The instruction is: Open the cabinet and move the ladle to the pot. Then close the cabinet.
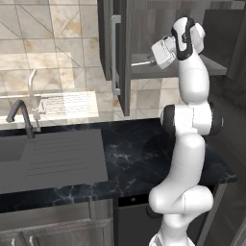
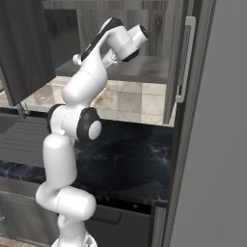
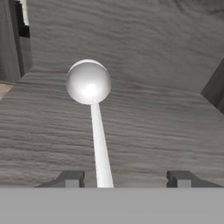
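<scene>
The cabinet (image 1: pixel 122 53) stands open, both doors swung out; the arm reaches up into it, and the gripper (image 3: pixel 124 178) sits low over the cabinet floor; its two finger tips (image 3: pixel 70 178) stand apart, one on each side of the ladle (image 3: pixel 94 113), neither yet touching it. The ladle lies flat on the wooden floor inside, round bowl towards the left side wall, thin handle running straight towards the hand; the handle passes between the tips, nearer the left one in the hand view than the other. In the left base view a sliver of the handle pokes out just beside the hand.

The step, as I read it, is the grasp; to do it well the hand should shift slightly so the handle sits midway between the tips, else the nearer tip may push the ladle sideways or roll it; then close squarely across the handle, stay low enough to catch so thin a rod, and lift straight before backing out past the door (image 1: pixel 119 62).
</scene>
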Motion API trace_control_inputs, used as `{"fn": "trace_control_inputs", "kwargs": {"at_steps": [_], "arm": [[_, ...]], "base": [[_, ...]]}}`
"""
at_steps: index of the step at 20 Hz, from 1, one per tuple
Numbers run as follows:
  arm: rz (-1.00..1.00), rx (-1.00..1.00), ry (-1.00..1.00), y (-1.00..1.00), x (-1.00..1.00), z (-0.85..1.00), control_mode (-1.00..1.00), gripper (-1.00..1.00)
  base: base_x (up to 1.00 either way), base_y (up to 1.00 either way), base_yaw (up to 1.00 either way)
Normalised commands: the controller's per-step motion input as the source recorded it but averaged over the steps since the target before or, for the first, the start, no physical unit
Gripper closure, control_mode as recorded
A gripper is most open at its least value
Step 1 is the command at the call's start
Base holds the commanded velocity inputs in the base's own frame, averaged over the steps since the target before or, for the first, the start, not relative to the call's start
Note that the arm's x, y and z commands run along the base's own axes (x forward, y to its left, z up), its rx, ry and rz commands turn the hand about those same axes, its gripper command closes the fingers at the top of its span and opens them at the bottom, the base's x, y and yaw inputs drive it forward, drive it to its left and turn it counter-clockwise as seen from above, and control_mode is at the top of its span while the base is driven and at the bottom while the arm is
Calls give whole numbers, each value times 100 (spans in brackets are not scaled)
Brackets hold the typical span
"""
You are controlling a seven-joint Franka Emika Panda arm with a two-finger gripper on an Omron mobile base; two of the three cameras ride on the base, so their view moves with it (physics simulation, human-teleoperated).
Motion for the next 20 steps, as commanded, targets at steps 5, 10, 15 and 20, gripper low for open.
{"fn": "trace_control_inputs", "kwargs": {"at_steps": [5,10,15,20], "arm": [[0,1,-1,-16,0,-65,-100,-100],[0,2,0,-5,0,-77,-100,-100],[0,0,0,-2,0,-70,-100,100],[0,0,0,-1,0,-63,-100,100]], "base": [[0,0,0],[0,0,0],[0,0,0],[0,0,0]]}}
